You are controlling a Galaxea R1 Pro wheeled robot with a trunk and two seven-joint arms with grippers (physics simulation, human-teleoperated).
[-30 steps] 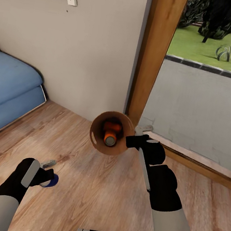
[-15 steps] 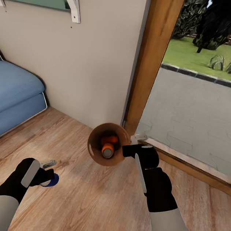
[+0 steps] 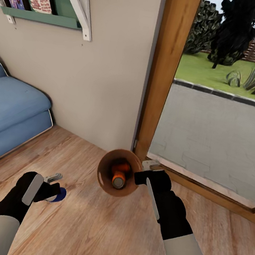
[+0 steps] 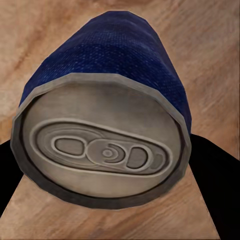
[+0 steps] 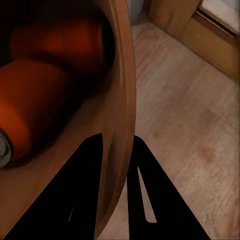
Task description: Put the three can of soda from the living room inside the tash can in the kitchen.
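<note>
Carry phase: right gripper (image 3: 143, 171) pinches bin (image 3: 104, 177) rim w/ two orange cans (image 3: 119, 174) inside, left gripper (image 3: 55, 186) clamps blue can (image 3: 59, 194); keep bin mouth-up, grips firm en route to kitchen.

The bucket (image 3: 119, 172) hangs above the floor (image 3: 89, 220) in the right gripper (image 3: 141, 174), whose fingers (image 5: 145, 200) stand one inside and one outside its wall (image 5: 120, 125). Two cans (image 3: 119, 174) lie inside it, one behind the other. To the left and nearer the robot, the left gripper (image 3: 55, 188) holds a third can (image 4: 107, 125) over the floor. The sofa (image 3: 11, 114) sits far left against the wall, under a shelf (image 3: 42, 16). A door frame (image 3: 166, 72) rises behind the bucket, with the garden (image 3: 229, 77) beyond on the right.
</note>
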